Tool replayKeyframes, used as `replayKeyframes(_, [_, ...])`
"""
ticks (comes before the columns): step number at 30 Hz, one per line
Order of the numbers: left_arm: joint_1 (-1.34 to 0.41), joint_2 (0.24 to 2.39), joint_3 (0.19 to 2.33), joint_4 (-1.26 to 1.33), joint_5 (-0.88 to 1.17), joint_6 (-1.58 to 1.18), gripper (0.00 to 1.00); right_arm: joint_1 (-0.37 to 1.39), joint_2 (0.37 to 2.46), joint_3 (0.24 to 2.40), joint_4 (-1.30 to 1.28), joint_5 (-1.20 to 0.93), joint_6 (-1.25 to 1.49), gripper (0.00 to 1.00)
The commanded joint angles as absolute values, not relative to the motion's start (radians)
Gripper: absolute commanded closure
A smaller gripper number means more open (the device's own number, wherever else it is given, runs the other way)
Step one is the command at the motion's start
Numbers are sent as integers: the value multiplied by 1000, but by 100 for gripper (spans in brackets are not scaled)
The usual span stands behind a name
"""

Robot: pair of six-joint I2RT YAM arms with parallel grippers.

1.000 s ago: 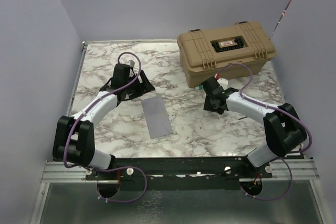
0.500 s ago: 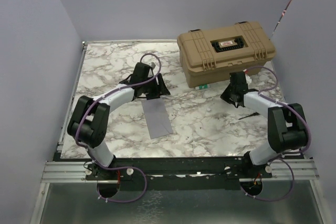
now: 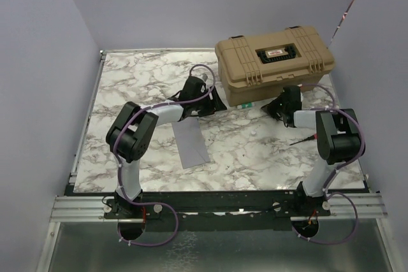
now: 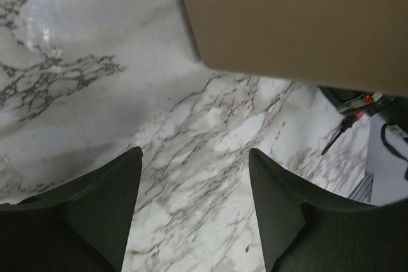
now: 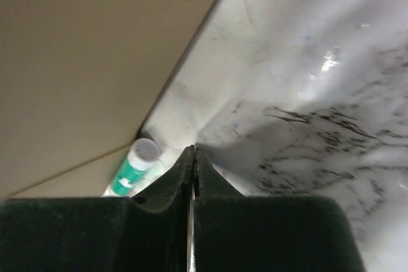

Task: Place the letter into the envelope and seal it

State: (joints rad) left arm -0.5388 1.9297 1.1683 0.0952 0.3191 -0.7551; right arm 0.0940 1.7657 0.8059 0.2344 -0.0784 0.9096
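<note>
The envelope lies flat on the marble table, a little to the left of the middle. Its long axis runs from the far side toward the arm bases, slightly tilted. Its far short edge is close to the forearm of the left arm, and nothing lies on it.

Both arms reach away from it, toward the front wall of the tan toolbox. The left gripper is open. Its two fingers stand well apart over bare marble with nothing between them, and a corner of the toolbox is just ahead. The right gripper is closed, the fingers pressed together, and I see nothing held between them. It points at the foot of the toolbox, where a small green and white tube lies against the box.

I cannot find the letter with certainty. No tan sheet shows on the open table in the top view, and the tan surfaces in the wrist views seem to belong to the toolbox.

From the left gripper, the envelope is behind it, on the near side. The left arm is clearly the nearer one to it, while the right arm is well apart. I judge that sealing the envelope comes next, because no loose letter is left on the table and the arms are going for the green and white glue stick.
</note>
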Motion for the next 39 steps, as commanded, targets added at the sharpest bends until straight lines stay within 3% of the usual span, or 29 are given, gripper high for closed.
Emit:
replayKeyframes(1, [-538,1987,1154,288,285,-883,36,89,1847,789,416,-184,984,96])
replayKeyframes(4, [-538,2028,1158,333,289,-927,45,85,1899,807,449,-212,996,96])
replayKeyframes(8, [-539,2065,1163,350,284,-957,46,81,1944,817,475,-278,1009,97])
replayKeyframes(16, [-534,2137,1233,293,280,-995,26,83,1970,729,586,-394,1037,97])
replayKeyframes(20, [-531,2156,1264,233,261,-1015,23,87,1976,719,601,-421,1028,97])
replayKeyframes(28, [-528,2207,1314,157,281,-998,45,124,1946,695,561,-401,987,97])
replayKeyframes(39, [-523,2166,1236,159,298,-955,55,222,1884,673,553,-353,891,95])
